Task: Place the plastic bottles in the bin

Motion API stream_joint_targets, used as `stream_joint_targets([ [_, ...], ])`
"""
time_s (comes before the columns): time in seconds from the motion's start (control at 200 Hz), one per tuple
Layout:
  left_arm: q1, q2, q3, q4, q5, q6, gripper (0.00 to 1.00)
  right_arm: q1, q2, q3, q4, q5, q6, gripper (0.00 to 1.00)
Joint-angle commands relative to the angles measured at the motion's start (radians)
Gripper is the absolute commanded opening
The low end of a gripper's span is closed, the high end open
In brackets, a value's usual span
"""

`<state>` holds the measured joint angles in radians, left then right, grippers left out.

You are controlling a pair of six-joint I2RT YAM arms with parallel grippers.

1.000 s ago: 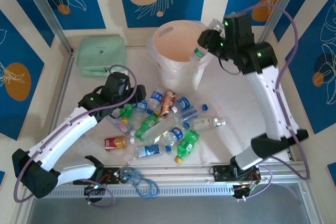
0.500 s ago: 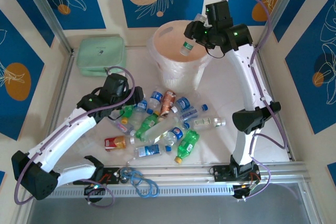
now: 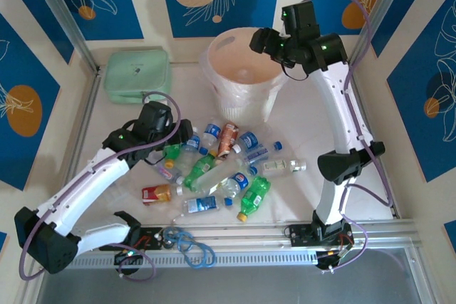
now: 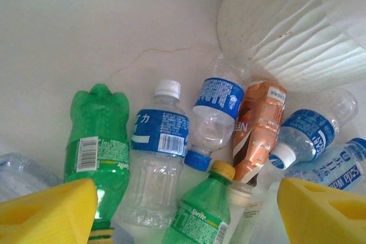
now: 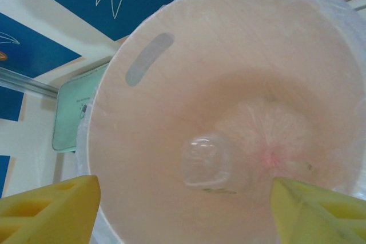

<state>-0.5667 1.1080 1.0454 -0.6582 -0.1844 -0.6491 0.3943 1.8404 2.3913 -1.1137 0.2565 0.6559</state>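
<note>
We note the right end effector hanging over the bin, fingers spread, nothing between them. One clear bottle is falling inside the peach-pink bin. The left end effector sits low over the heap of plastic bottles on the surface, just in front of the bin. Its yellow fingers stand wide, released, gripping nothing. Below them we see a green bottle, blue-labelled clear ones and an orange bottle. A mint-green case lies left of the bin.
</note>
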Motion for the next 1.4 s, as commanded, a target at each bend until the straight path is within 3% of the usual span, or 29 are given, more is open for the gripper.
stream_joint_targets([
  [0.0,0.017,-0.04,-0.018,-0.09,-0.013,0.012,0.83,0.065,-0.105,-0.092,0.022,0.129,-0.062,0.8],
  [0.09,0.026,-0.069,-0.035,-0.153,-0.027,0.022,0.85,0.16,-0.219,-0.299,0.139,0.321,-0.13,0.83],
  [0.155,0.032,-0.087,-0.055,-0.185,-0.025,0.031,0.86,0.202,-0.32,-0.473,0.239,0.364,-0.157,0.84],
  [0.37,0.077,-0.053,-0.095,-0.22,0.041,0.052,0.84,0.087,-0.585,-0.852,0.268,0.089,0.051,0.81],
  [0.59,0.122,0.014,-0.082,-0.225,0.096,0.01,0.8,0.066,-0.791,-1.166,0.271,0.002,0.121,0.79],
  [0.91,0.299,0.03,-0.142,-0.258,0.14,-0.142,0.79,0.082,-0.829,-1.262,0.252,-0.053,0.14,0.77],
  [1.396,0.423,0.207,-0.175,-0.103,0.176,-0.327,0.8,0.251,-0.74,-1.224,0.247,-0.037,0.127,0.74],
])
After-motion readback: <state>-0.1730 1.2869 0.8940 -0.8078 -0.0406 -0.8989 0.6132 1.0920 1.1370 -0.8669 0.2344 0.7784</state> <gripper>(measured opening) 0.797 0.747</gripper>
